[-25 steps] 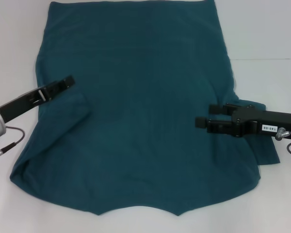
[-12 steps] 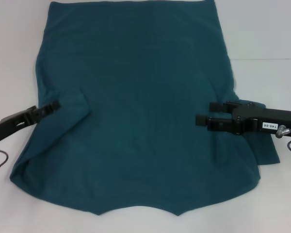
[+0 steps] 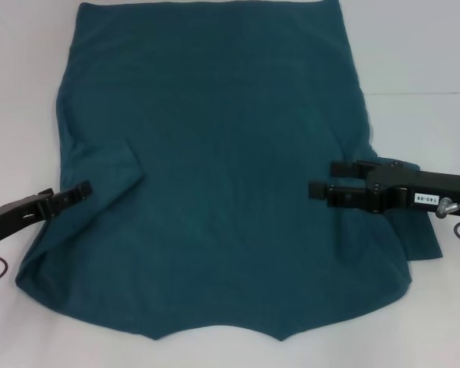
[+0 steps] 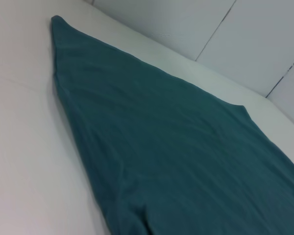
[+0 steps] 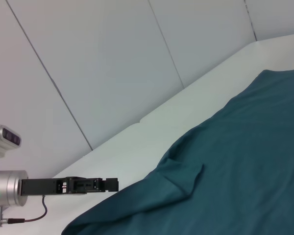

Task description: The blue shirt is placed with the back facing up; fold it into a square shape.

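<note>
A: Head view, status?

B: Blue shirt spread flat on white table, plain side up, collar edge nearest the robot, far hem just inside the frame's top. No lettering visible. Left sleeve folded inward over the body; right sleeve mostly hidden beneath the right arm. Left gripper over the shirt's left edge, beside the folded sleeve; seen edge-on, so finger spacing impossible to judge. Right gripper over the shirt's right side, fingers parted with a clear gap between them, nothing held. Contact with the fabric not determinable for either gripper.

A: Left wrist view?

B: Only blue shirt and white table shown, with wall panels behind. Shirt runs to a far corner; near portion cut off at the frame edge. Own fingers not in frame.

A: Right wrist view?

B: Blue shirt across the table, folded sleeve visible as a raised flap. Left gripper in the distance, over the white table just at the shirt's edge; side-on profile, finger state not readable. Right gripper's own fingers out of frame.
</note>
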You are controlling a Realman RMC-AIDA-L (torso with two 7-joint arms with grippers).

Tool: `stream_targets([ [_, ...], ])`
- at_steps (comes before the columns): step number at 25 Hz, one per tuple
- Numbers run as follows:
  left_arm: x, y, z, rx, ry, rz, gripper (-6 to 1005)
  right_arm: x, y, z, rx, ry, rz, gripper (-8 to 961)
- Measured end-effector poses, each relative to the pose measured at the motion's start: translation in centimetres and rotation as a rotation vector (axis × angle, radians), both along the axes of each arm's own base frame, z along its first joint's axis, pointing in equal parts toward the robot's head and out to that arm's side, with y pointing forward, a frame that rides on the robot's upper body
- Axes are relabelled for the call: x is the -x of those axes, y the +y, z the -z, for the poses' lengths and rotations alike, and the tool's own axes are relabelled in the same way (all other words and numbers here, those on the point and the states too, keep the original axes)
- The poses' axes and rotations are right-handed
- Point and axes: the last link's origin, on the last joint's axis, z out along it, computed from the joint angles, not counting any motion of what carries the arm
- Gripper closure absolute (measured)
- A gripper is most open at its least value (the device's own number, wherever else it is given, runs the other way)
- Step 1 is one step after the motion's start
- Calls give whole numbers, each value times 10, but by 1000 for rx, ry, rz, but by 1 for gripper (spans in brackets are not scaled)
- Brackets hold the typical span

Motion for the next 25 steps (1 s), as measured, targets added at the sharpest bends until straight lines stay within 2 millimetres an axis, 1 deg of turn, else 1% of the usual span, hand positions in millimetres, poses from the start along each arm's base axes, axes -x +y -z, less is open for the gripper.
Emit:
stream_targets([
  [8, 2, -2, 4, 29, 25, -1, 78, -1, -2, 1, 4, 2, 3, 66],
  [12, -4, -3, 6, 52, 11, 28, 78, -1, -2, 1, 4, 2, 4, 67],
  [16, -11, -3, 13, 96, 19, 66, 79, -1, -2, 1, 3, 2, 4, 67],
  [25, -40, -6, 23, 228, 13, 233, 80, -1, -1, 0, 0, 3, 3, 66],
])
